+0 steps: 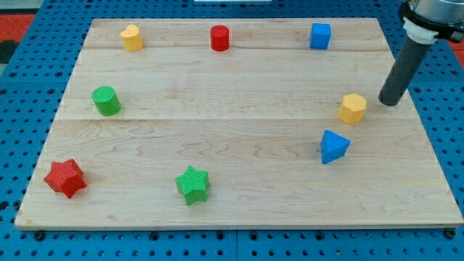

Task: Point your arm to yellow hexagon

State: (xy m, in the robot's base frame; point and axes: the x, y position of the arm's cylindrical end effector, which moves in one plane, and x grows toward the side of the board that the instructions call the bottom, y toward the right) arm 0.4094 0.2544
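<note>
1. A wooden board point(239, 188) is seen on a blue pegboard surface point(22, 80).
2. The dark rod is seen at the view's right; my tip point(390, 102) is set on the board just to the right of the yellow hexagon point(352, 108), close but apart from it.
3. No jaws are carried: the arm ends in a plain rod, so nothing is grasped.
4. A blue triangular block point(333, 146) is placed just below the yellow hexagon.
5. Along the view's top are found a yellow block point(131, 37), a red cylinder point(220, 38) and a blue cube point(320, 35).
6. At the left a green cylinder point(106, 100) is seen; near the bottom, a red star point(65, 177) and a green star point(192, 183).
</note>
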